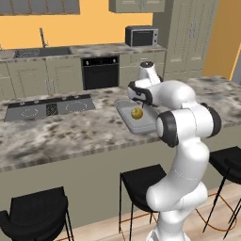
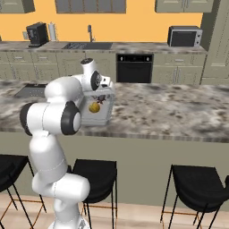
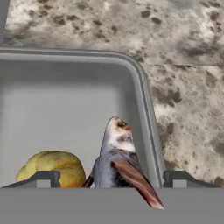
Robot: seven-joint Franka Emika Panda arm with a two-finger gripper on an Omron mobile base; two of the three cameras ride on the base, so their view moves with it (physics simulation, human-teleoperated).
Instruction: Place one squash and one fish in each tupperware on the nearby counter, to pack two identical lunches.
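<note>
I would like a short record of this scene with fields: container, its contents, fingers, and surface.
container: light-grey tupperware with a raised rim, standing on the counter
contents: yellow squash and grey fish side by side inside it
fingers: gripper open, its fingers standing either side of the fish, gripping nothing
surface: speckled stone counter

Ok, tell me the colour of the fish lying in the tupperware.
Dark grey fish with a pale head and reddish fin; clearest in the hand view.
</note>
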